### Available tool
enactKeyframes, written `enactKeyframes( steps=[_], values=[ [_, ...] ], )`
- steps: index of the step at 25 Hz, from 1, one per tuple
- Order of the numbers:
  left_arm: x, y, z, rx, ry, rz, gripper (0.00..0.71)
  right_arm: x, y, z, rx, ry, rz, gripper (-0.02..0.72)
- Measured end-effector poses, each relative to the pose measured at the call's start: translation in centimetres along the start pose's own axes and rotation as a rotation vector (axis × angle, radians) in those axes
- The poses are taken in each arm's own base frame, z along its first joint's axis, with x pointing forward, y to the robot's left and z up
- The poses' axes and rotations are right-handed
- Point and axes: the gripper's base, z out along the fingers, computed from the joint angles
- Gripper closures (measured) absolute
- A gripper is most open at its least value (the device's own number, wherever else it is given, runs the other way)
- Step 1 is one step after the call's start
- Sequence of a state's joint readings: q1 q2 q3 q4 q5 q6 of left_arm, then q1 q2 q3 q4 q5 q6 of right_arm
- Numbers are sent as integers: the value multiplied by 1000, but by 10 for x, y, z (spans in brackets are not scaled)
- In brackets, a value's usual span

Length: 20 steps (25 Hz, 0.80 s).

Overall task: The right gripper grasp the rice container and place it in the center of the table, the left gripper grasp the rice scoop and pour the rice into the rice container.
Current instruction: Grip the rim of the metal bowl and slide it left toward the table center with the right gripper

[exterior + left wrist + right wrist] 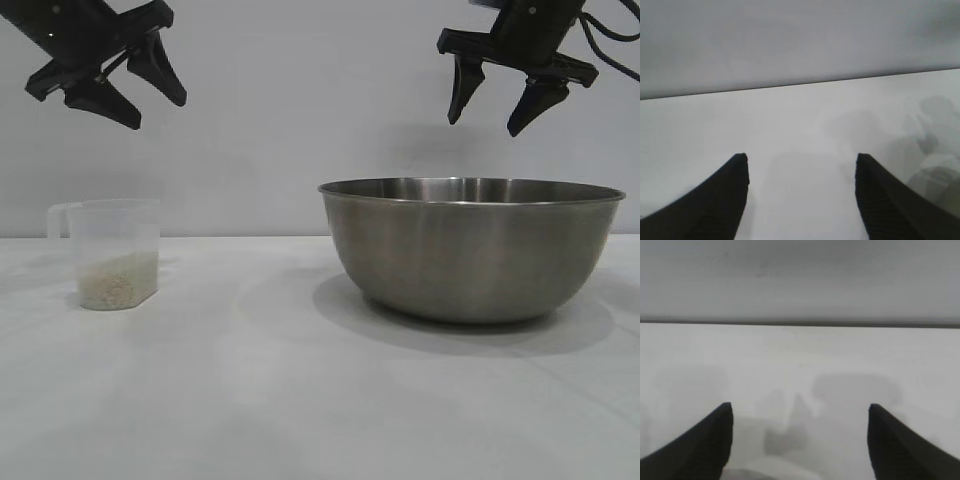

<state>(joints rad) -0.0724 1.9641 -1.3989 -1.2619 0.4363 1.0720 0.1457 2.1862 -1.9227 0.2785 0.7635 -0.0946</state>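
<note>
Two tools hang open and empty: the right tool [492, 108] above the bowl [470, 250], the left tool [135, 88] above the scoop [112, 254] with rice [118, 279]. Nothing is grasped yet, I judge; next the right must drop onto the bowl's rim. Both wrist views show mostly bare desk [300, 400]; the bowl's inside is hidden

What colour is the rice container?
Clear plastic rice container, best seen in the exterior view.

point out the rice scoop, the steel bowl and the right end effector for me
rice scoop [115, 255]: exterior view, on its clear front wall.
steel bowl [470, 255]: exterior view, on its outer side wall.
right end effector [497, 110]: exterior view, midway between its two open fingertips, above the bowl.
</note>
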Motion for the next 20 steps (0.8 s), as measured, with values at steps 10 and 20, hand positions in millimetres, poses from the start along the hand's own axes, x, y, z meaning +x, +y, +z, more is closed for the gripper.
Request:
enactKeyframes(
  steps=[10,20],
  values=[
    [0,0,0,0,0,-1,319,1,0,0,-2,16,-11,225],
    [0,0,0,0,0,-1,319,17,-3,-6,39,197,-79,225]
  ],
)
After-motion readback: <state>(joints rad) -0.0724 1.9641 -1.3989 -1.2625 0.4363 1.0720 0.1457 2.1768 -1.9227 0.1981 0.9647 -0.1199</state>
